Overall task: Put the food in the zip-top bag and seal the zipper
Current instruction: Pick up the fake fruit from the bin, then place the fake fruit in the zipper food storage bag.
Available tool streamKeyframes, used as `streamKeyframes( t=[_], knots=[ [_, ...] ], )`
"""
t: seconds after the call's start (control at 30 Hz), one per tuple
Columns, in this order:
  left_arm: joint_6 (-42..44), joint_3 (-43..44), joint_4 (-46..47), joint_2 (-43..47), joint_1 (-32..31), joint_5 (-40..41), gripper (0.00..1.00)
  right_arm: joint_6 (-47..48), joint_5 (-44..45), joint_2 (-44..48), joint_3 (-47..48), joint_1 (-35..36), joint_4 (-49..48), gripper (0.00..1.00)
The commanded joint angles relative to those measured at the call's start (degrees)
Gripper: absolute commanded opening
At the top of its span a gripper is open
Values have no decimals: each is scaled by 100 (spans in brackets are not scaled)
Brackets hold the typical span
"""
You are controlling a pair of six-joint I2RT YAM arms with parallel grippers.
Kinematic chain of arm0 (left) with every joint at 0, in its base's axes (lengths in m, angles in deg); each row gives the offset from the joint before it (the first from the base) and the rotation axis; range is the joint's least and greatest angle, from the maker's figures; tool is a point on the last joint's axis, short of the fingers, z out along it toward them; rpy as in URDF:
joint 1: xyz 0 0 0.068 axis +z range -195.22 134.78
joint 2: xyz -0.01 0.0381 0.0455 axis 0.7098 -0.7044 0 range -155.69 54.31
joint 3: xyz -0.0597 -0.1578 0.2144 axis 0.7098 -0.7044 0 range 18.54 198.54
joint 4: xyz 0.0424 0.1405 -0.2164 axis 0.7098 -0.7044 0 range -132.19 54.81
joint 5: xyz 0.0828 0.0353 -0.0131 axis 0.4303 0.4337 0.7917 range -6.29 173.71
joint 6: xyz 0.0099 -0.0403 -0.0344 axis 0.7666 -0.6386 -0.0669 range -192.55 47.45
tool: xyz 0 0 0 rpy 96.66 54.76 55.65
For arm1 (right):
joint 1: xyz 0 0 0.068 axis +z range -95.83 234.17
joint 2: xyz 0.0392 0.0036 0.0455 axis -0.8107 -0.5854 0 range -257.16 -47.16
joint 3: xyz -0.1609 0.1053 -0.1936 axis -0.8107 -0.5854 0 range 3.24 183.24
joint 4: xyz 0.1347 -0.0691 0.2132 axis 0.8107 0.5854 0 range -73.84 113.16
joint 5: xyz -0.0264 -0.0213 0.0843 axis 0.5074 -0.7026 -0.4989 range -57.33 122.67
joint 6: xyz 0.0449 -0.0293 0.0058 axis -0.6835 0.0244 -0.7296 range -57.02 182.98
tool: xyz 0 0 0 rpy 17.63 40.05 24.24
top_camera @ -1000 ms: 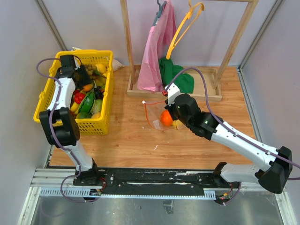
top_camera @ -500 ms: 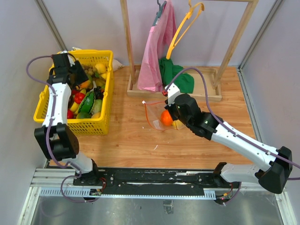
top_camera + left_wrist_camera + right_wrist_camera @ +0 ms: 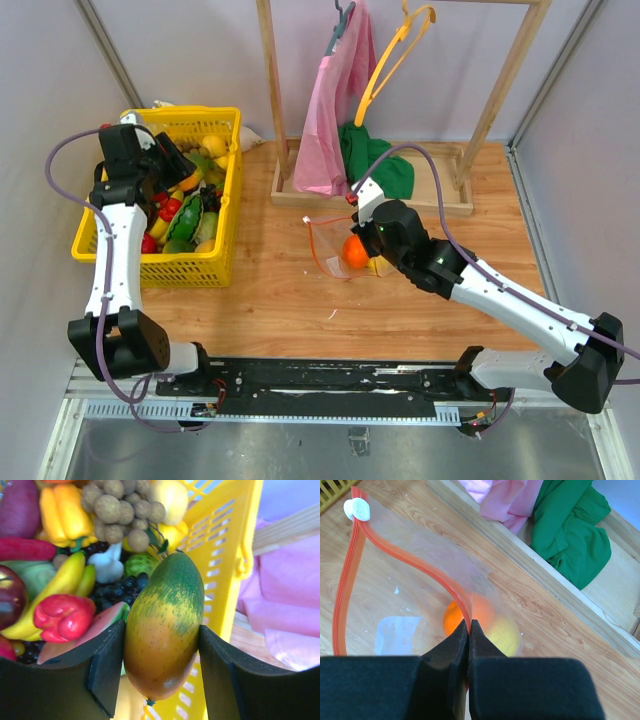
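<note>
My left gripper (image 3: 161, 645) is shut on a green, yellow and orange toy mango (image 3: 165, 625) and holds it above the yellow basket (image 3: 222, 245). It sits over the basket's far half in the top view (image 3: 160, 160). My right gripper (image 3: 469, 625) is shut on the red-orange zipper (image 3: 347, 570) of the clear zip-top bag (image 3: 328, 240), holding the mouth open on the table. An orange (image 3: 452, 620) and a yellow lemon (image 3: 505, 632) lie inside the bag. A white slider (image 3: 357, 509) sits at the zipper's end.
The basket holds several more toy foods: bananas (image 3: 55, 590), a red pepper (image 3: 62, 617), brown berries (image 3: 117, 510), dark grapes. Behind the bag stands a wooden rack base (image 3: 300, 195) with a pink garment (image 3: 335, 120), a green cloth (image 3: 375, 165) and a yellow hanger (image 3: 395, 55).
My left arm has swung outward to the left and its gripper has risen higher over the basket. The right arm and the bag have not moved.
</note>
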Motion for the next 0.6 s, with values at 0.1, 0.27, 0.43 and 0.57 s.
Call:
streamKeyframes(
  t=[0.1, 0.27, 0.43, 0.57],
  knots=[
    [-549, -423, 630, 760, 26, -1148, 23, -56, -7, 132, 42, 59, -84, 1],
    [-976, -815, 1123, 1165, -3, -1661, 22, -65, 3, 128, 41, 59, -100, 1],
    [-1175, -1004, 1354, 1472, -520, -1761, 21, -65, 23, 123, 39, 59, -103, 1],
    [-1434, -1332, 1688, 1763, -1158, -1751, 21, -65, 66, 130, 35, 50, -110, 1]
  ],
)
